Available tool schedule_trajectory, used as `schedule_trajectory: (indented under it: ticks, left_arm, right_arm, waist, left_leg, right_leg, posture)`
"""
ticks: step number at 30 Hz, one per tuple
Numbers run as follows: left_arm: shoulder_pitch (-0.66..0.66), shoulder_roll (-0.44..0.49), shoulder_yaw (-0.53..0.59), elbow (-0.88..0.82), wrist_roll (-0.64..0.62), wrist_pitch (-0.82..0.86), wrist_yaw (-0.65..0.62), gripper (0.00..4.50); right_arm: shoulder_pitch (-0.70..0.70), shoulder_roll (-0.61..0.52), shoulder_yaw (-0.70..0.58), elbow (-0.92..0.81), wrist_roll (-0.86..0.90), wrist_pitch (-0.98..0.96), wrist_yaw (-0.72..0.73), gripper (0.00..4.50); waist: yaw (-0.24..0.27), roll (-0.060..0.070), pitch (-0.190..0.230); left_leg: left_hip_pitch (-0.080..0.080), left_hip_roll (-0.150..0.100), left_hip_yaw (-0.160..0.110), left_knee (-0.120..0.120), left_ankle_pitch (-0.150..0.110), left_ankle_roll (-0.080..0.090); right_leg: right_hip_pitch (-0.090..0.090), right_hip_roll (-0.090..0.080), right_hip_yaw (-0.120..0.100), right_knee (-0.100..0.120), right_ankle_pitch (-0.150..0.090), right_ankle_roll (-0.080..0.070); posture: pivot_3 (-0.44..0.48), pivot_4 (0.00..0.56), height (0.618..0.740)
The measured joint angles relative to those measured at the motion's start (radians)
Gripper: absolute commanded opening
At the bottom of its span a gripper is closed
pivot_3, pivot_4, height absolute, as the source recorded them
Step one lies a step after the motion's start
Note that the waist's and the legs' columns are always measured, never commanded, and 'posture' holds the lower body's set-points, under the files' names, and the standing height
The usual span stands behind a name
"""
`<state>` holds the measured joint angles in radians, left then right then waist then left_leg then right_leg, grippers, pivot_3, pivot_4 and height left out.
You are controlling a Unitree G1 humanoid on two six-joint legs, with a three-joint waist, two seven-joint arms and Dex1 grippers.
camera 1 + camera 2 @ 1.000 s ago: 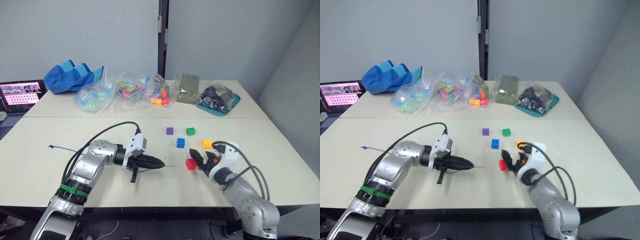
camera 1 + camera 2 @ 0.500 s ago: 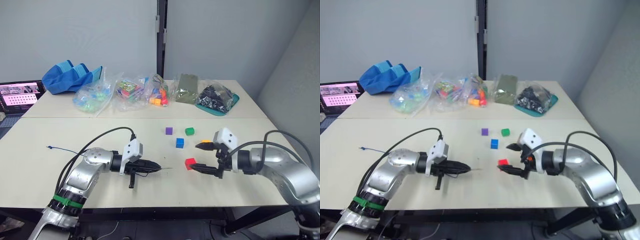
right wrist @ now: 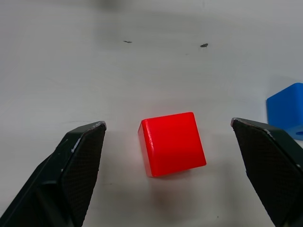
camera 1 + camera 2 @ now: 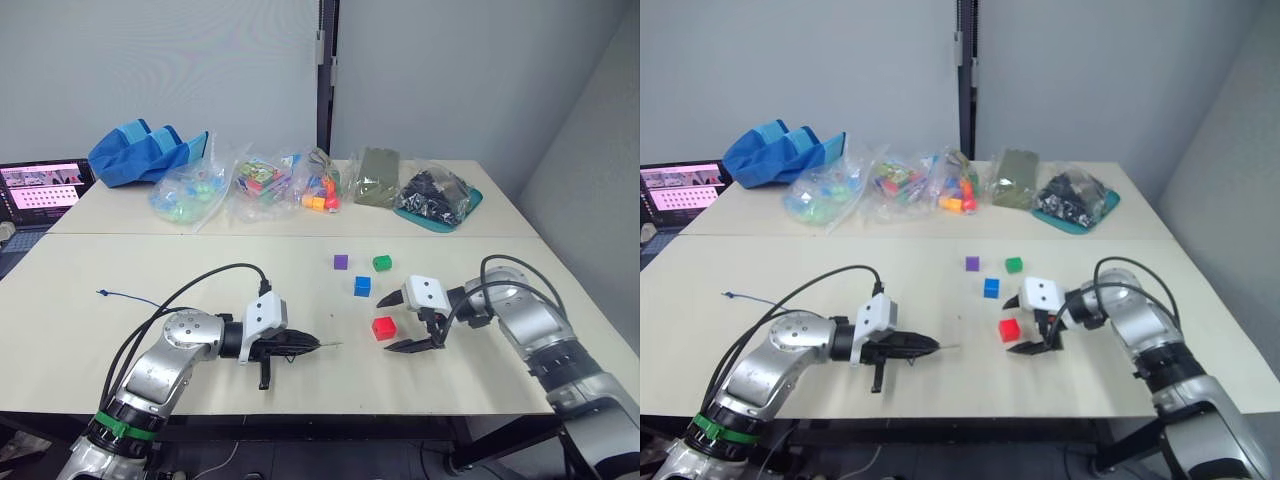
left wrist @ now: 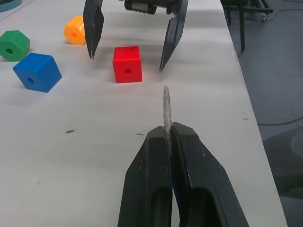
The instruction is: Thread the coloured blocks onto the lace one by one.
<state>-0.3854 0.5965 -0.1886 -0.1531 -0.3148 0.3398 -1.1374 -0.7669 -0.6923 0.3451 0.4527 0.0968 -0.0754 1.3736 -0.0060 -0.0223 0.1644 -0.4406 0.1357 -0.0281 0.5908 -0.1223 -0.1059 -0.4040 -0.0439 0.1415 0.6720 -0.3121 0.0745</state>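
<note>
The red block (image 4: 383,328) lies on the table between the open fingers of my right gripper (image 4: 384,326), which touch nothing; its top shows in the right wrist view (image 3: 173,142). My left gripper (image 4: 300,346) is shut on the pale stiff tip (image 5: 166,101) of the lace, which points at the red block (image 5: 127,64) from a short way off. The thin dark lace trails back to its free end (image 4: 105,293) at the left. Blue (image 4: 361,286), purple (image 4: 340,262) and green (image 4: 381,263) blocks lie just beyond. The orange block (image 5: 75,30) sits behind the right gripper.
Clear bags of mixed toys (image 4: 262,182), a blue cloth bag (image 4: 140,152), a green pouch (image 4: 375,177) and a teal tray of dark items (image 4: 437,199) line the back of the table. A laptop (image 4: 40,188) stands at the far left.
My right arm has swung out to the right, and its open gripper now straddles the red block from that side. The left gripper stays shut on the lace tip.
</note>
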Motion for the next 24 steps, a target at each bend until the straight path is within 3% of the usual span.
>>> schedule_trajectory:
  ticks: [8,15,24]
  left_arm:
    - [0.012,0.001,0.013,-0.022,-0.007,0.021,0.034,0.0]
    - [0.017,0.004,0.012,-0.035,-0.022,0.056,0.029,0.0]
    - [-0.003,-0.007,0.006,-0.024,-0.02,0.048,0.023,0.0]
  right_arm:
    - [-0.022,0.03,0.017,0.048,-0.077,-0.041,0.027,1.27]
    - [0.018,0.004,0.01,-0.09,-0.073,0.111,0.043,1.19]
    - [0.128,0.028,-0.019,-0.458,0.006,0.493,-0.04,1.19]
  waist:
    - [0.006,0.0,0.0]
    - [0.015,0.0,0.0]
    - [0.017,0.0,0.0]
  left_leg:
    - [0.0,0.0,0.0,0.0,0.0,0.0]
    - [0.0,0.0,0.0,0.0,0.0,0.0]
    - [0.0,0.0,0.0,0.0,0.0,-0.001]
  right_leg:
    - [0.0,0.0,0.0,0.0,0.0,0.0]
    - [0.0,0.0,0.0,0.0,0.0,0.0]
    - [0.0,0.0,0.0,0.0,0.0,0.0]
  posture:
    - [0.0,0.15,0.717]
    - [0.0,0.15,0.717]
    - [0.0,0.15,0.717]
